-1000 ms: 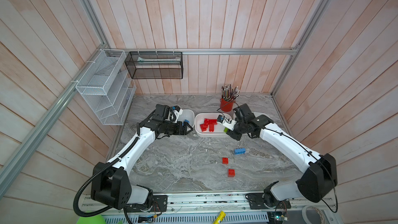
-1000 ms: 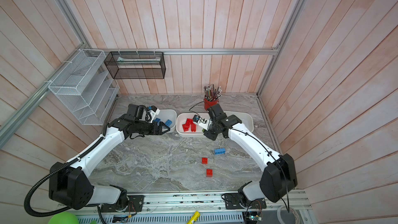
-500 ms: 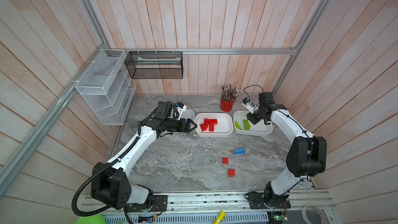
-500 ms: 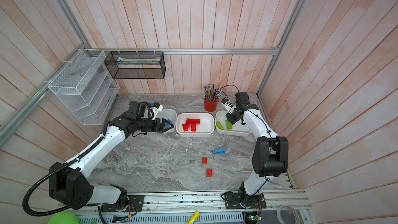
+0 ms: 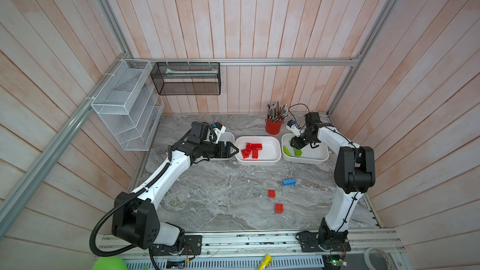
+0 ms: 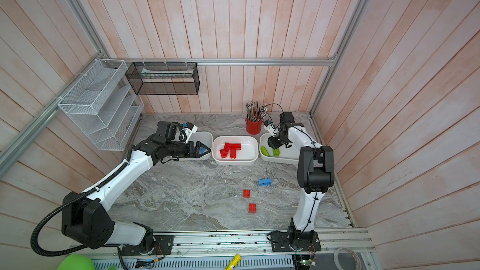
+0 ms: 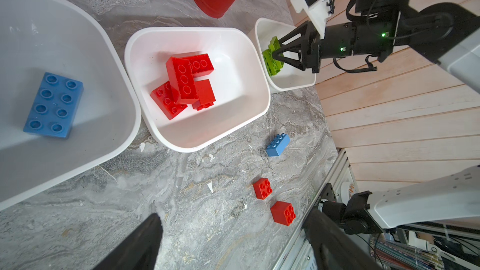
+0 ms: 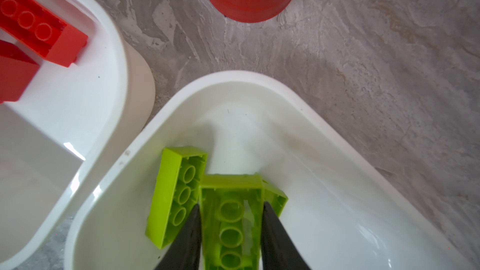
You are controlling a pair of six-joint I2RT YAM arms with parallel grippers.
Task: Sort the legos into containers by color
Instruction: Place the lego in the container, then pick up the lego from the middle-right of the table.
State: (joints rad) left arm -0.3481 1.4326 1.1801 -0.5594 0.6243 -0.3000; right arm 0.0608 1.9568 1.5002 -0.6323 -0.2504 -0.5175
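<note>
Right gripper (image 8: 231,205) is just starting to open around a lime green brick (image 8: 230,237), its fingers (image 8: 191,229) against the two long sides and the hollow underside facing the wrist camera; it is releasing this brick low inside the right tub (image 8: 337,190), above two more green bricks (image 8: 176,196) lying on the tub floor; left gripper (image 5: 230,150) stands wide open and empty, hovering over the end of the left tub (image 7: 78,35) nearest the middle tub (image 5: 272,151); one blue brick (image 7: 53,105) lies studs up in the left tub; a pile of red bricks (image 5: 251,149), about four, sits in the middle tub; the three tubs stand in a row just beside one another near the back wall; on the marble tabletop (image 5: 207,190) in front of them lie a loose blue brick (image 5: 289,182), a square red brick (image 5: 271,193) and a second square red brick (image 5: 278,208), well apart from both grippers; a red pencil cup (image 5: 273,128) stands behind the gap between the middle and right tubs
</note>
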